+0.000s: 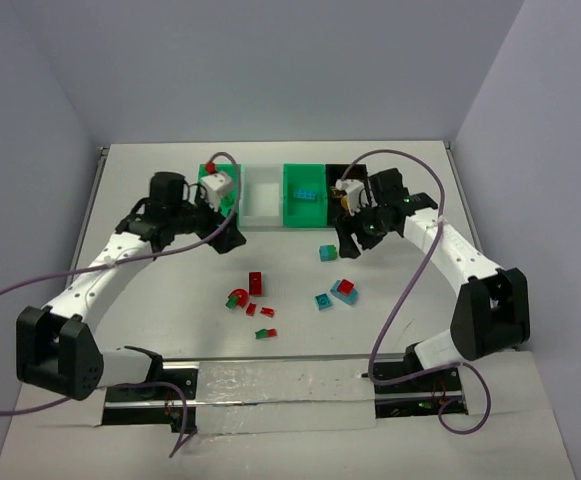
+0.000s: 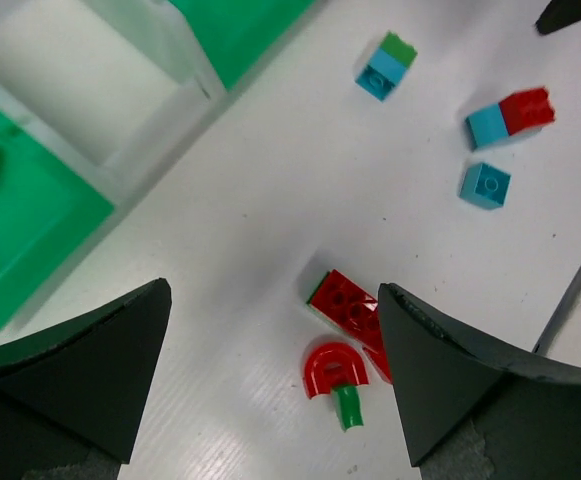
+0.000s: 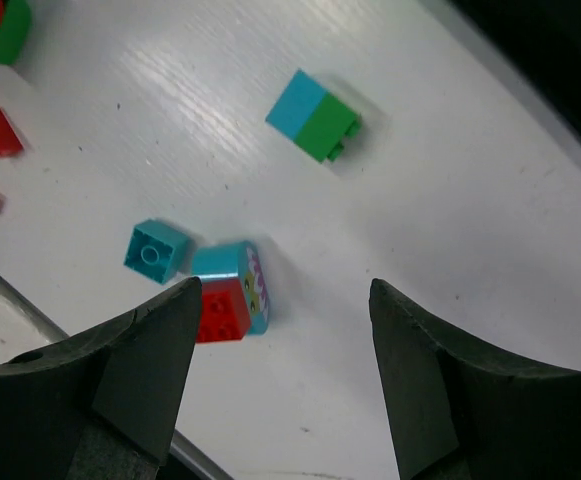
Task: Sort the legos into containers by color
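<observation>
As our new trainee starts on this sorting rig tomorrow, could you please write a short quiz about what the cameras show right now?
1. True or false: the left claw is shut on a brick.
2. Which bin holds the cyan-blue bricks? A) the white bin B) the green bin just right of the white one C) the black bin
3. Name the two colours of the stacked brick lying nearest the row of bins.

Key: 1. False; its jaws stand open with nothing between them. 2. B. 3. Cyan-blue and green.
</observation>
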Motion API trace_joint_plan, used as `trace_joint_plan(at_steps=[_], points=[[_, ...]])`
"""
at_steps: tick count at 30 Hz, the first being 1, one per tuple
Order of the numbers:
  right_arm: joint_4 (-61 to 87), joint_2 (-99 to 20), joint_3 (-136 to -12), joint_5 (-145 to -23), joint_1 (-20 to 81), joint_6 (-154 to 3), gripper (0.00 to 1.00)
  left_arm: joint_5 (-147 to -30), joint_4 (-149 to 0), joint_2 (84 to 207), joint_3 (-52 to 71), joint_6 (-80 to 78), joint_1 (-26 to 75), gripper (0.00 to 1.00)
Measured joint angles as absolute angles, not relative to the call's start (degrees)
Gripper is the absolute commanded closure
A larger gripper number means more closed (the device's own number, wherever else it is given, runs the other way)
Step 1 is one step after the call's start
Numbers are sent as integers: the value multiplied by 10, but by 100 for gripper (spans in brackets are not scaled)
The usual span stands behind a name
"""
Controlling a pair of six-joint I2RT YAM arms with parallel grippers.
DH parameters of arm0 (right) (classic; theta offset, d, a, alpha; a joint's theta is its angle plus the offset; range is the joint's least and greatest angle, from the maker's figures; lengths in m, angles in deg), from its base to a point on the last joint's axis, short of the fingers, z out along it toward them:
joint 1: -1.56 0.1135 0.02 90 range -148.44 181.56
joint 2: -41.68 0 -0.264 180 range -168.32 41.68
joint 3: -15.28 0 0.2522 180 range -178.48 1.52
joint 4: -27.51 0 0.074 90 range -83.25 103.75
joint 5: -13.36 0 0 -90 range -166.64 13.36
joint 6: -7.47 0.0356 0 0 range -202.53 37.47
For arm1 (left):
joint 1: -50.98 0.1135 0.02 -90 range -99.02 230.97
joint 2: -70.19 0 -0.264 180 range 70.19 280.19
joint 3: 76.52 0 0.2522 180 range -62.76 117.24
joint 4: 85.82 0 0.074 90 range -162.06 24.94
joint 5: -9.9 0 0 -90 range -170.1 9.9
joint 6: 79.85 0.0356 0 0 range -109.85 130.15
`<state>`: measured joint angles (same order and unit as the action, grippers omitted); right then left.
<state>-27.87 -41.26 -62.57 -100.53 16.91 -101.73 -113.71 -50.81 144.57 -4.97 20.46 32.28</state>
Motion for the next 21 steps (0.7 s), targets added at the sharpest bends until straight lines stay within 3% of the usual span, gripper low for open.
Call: trace_joint_plan(at_steps=[9,21], points=[[-272,-350,-597,-964,167,-1001,25,-928,-422,1534,-45,91,135,1],[-261,-347,-597,-949,163,-975,24,-801,-344,1611,2,-61,98,17]])
